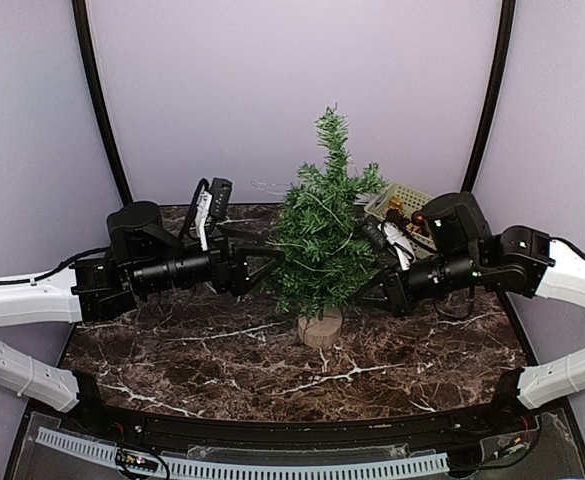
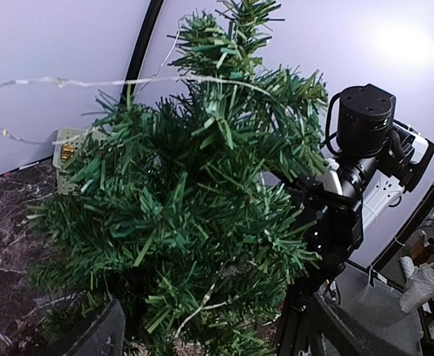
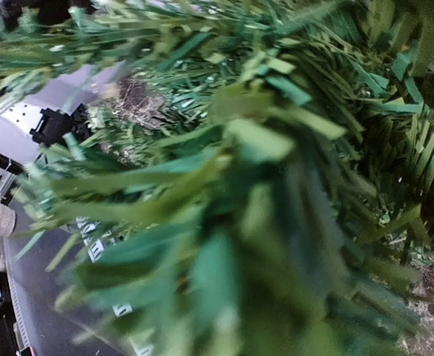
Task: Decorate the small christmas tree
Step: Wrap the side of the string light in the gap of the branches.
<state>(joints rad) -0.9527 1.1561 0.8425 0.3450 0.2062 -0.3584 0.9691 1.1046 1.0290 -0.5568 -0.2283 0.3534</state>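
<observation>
Green, springy, likely light: tree (image 1: 322, 225), centre frame, best gripped at stump (image 1: 320, 328); left claw (image 1: 262, 268) gapes empty, right claw (image 1: 370, 290) closed, contents hidden.

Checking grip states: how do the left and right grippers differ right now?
The left gripper is open, its fingers spread on either side of the small christmas tree's lower branches; the right gripper is shut. The left gripper sits on the tree's left in the top view, the right gripper on its right. Both are at the lower foliage.
</observation>
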